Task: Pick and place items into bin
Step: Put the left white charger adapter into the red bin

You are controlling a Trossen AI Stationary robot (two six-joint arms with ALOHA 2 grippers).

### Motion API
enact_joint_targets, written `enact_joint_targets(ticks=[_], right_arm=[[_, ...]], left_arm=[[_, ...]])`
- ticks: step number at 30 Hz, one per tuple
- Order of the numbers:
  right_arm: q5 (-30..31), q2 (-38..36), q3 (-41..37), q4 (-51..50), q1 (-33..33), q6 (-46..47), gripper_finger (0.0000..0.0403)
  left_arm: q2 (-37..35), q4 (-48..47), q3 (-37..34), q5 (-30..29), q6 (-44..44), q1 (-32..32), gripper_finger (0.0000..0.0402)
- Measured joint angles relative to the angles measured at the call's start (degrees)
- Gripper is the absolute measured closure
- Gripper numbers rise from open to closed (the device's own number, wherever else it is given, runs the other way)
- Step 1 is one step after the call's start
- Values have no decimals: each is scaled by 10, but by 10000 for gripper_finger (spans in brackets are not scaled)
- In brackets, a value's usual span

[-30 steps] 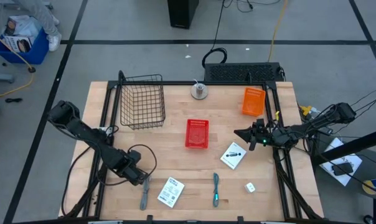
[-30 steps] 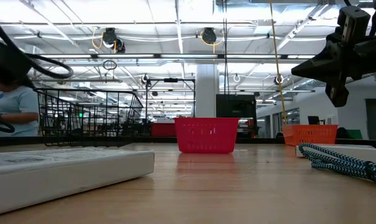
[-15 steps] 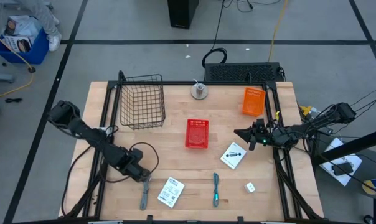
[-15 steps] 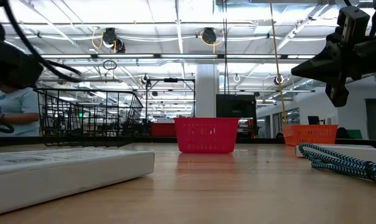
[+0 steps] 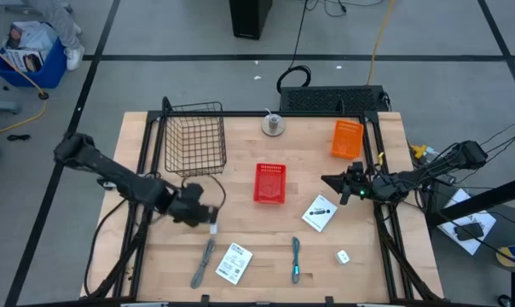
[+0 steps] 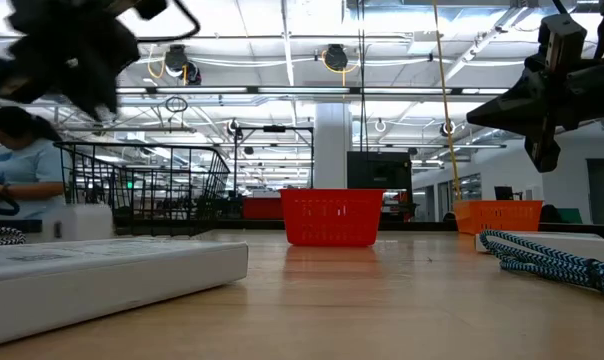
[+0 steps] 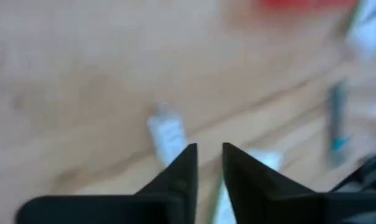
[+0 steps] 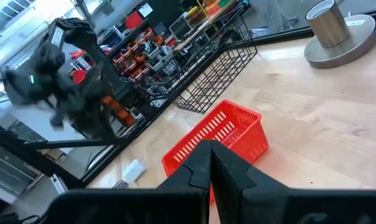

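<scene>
High view: left gripper (image 5: 208, 215) hovers over the counter (image 5: 240, 217) with a small white block (image 5: 213, 228) at its tip, well left of the red bin (image 5: 270, 182); right gripper (image 5: 330, 182) waits right of the bin, above a white packet (image 5: 320, 213). Left wrist view: fingers (image 7: 182, 177) are nearly closed with a narrow gap and nothing between them, the block lying loose just ahead, so the gripper should open wider and centre over it before descending. Right wrist view: right gripper's fingers meet, holding nothing, bin ahead.
</scene>
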Motion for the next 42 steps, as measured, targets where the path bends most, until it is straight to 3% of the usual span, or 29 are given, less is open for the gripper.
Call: enact_joint_targets(ticks=[4,8,13,18,23,27,33,38,42], right_arm=[[-1,0,0,0,0,4,403],[-2,0,0,0,0,5,403],[-2,0,0,-6,0,5,403],[-3,0,0,-25,0,5,403],[-3,0,0,-26,0,7,403],[-5,0,0,-29,0,24,403],[-5,0,0,-37,0,24,403],[-5,0,0,-40,0,24,403],[-5,0,0,-48,0,26,403]], left_arm=[[-55,-1,2,-19,5,38,391],[-86,3,2,-32,24,47,389],[-62,29,2,5,96,48,335],[8,97,2,39,169,43,239],[81,89,1,86,188,42,139],[123,101,1,118,233,27,85],[148,127,2,101,298,2,58],[148,90,1,70,328,-1,66],[152,74,2,53,406,-1,74]])
